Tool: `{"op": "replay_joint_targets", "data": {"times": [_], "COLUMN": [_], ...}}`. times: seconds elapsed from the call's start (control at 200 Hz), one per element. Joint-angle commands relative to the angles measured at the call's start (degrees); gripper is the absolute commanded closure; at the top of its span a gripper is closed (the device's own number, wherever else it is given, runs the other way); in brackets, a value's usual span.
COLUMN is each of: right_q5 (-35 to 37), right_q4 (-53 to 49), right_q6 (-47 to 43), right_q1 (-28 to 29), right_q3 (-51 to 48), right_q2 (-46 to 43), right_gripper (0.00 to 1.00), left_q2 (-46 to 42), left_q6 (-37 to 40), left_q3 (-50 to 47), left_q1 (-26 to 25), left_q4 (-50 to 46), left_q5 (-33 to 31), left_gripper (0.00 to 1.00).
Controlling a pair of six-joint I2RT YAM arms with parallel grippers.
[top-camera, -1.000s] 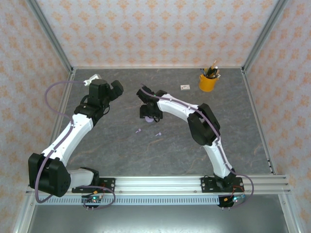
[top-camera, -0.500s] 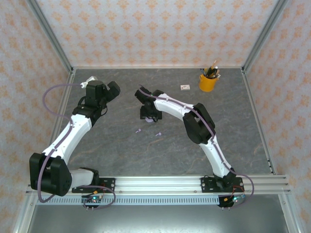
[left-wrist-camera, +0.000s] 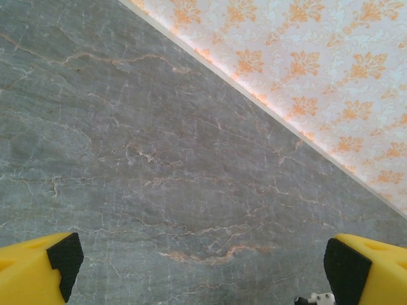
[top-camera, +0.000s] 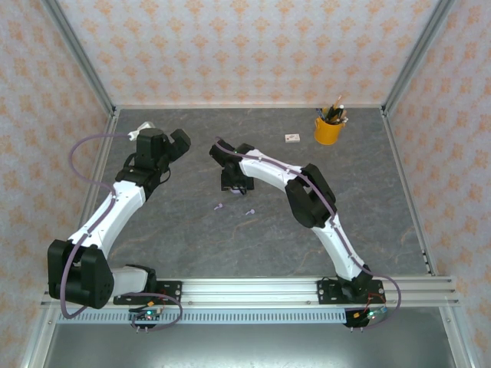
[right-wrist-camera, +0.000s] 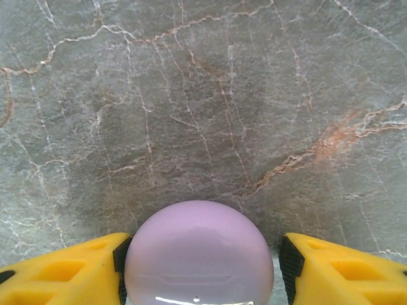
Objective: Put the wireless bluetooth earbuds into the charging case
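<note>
The lilac case (right-wrist-camera: 198, 244) is straddled by the right gripper (right-wrist-camera: 201, 257), mid-table (top-camera: 368, 199) toward the far edge. One pad (right-wrist-camera: 122, 254) looks to be touching it and a sliver of gap is left at the other, so nothing is clamped yet. The left gripper (left-wrist-camera: 200, 260) is held wide apart near the far left corner. Two lilac earbuds (top-camera: 219, 206) lie just nearward of the case. The squeeze should be kept gentle and centred, lest the round shell be squirted out.

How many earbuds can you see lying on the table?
2. The left earbud and the right earbud lie side by side, apart, on the table near its middle. Others may be hidden from view.
</note>
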Motion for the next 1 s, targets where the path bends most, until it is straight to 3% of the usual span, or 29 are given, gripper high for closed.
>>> {"op": "replay_joint_targets", "data": {"times": [0.0, 0.52, 0.996], "right_q5": [1.06, 3.00, 2.88], "right_q4": [-2.72, -3.73, 9.23], "right_q6": [0.55, 2.03, 9.60], "right_q1": [0.45, 1.42, -3.85], "right_q3": [0.83, 2.27, -11.17], "right_q2": [1.82, 2.61, -12.51], "right_gripper": [0.38, 0.53, 0.56], "left_q2": [0.26, 0.89, 1.13], "left_q6": [-0.85, -1.47, -2.06], "left_q3": [-0.57, -1.84, -6.60], "left_q1": [0.52, 0.55, 0.52], "left_q4": [1.52, 2.89, 13.11], "left_q5": [0.39, 2.16, 12.84], "left_gripper": [0.00, 0.00, 0.00]}}
